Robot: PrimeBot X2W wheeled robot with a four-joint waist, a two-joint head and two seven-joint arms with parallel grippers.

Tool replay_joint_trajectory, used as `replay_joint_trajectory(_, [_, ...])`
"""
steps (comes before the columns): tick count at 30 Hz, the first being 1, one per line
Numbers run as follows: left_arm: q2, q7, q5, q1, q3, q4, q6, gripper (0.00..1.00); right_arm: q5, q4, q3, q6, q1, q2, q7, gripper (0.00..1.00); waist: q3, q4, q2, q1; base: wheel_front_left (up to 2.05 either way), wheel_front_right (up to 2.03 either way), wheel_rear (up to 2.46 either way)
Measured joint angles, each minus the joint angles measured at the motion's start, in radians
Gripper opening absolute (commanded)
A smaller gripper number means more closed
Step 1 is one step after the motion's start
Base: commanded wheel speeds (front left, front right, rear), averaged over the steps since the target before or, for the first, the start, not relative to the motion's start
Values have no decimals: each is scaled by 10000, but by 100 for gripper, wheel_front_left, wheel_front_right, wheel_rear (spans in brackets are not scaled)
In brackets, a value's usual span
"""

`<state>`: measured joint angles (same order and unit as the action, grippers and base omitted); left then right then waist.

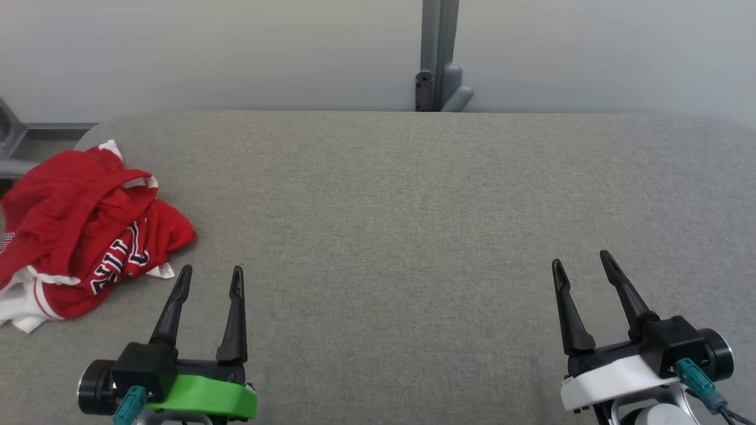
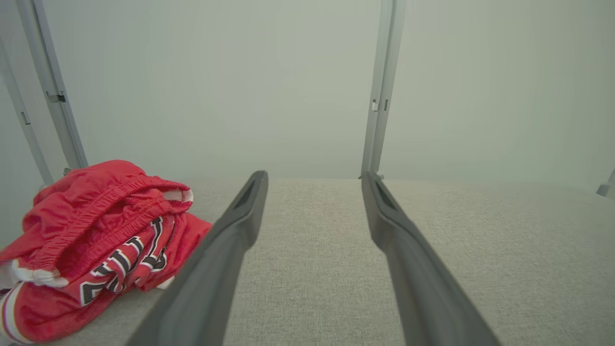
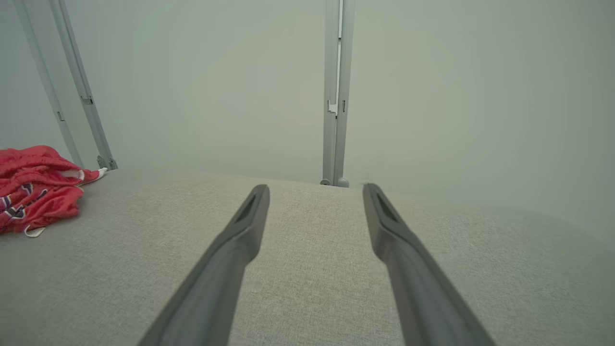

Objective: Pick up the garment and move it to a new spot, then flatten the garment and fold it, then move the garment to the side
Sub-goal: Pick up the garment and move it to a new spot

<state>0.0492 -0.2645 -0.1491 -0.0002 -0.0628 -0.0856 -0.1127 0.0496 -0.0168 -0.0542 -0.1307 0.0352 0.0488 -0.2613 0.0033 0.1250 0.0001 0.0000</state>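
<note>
The green-based left gripper (image 1: 211,270) and white-based right gripper (image 1: 581,258), each with two long dark fingers, hover spread wide and empty over the grey woven-fabric tabletop (image 1: 384,206); the crumpled red, white-trimmed sports garment (image 1: 88,230) lies heaped just beyond and left of the left one, near the table's left edge. A pinch into so bunched a heap could, I judge, catch several layers or one loose fold, dragging it up tangled or off that edge. Behind stands a plain pale wall (image 1: 236,53) with a grey metal post (image 1: 438,53).
</note>
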Motion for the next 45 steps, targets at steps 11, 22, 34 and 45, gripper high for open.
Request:
replay_joint_trajectory(11, [-2,0,-159,111,163,-234,313,100,102,54,-6,0,50,2,-2,100,-95,1333,0,0,0,0,0])
replay_joint_trajectory(22, [0,0,-2,196,462,-267,690,100,113,73,-236,0,157,-4,0,100,-207,2441,0,0,0,0,0])
replay_joint_trajectory(34, [2,0,19,274,556,-372,767,100,259,-36,-82,0,216,-2,-2,100,-367,3062,0,0,0,0,0])
replay_joint_trajectory(45, [0,0,-558,-768,1003,-265,608,100,-263,-268,52,0,96,-6,-2,100,174,3049,0,0,0,0,0])
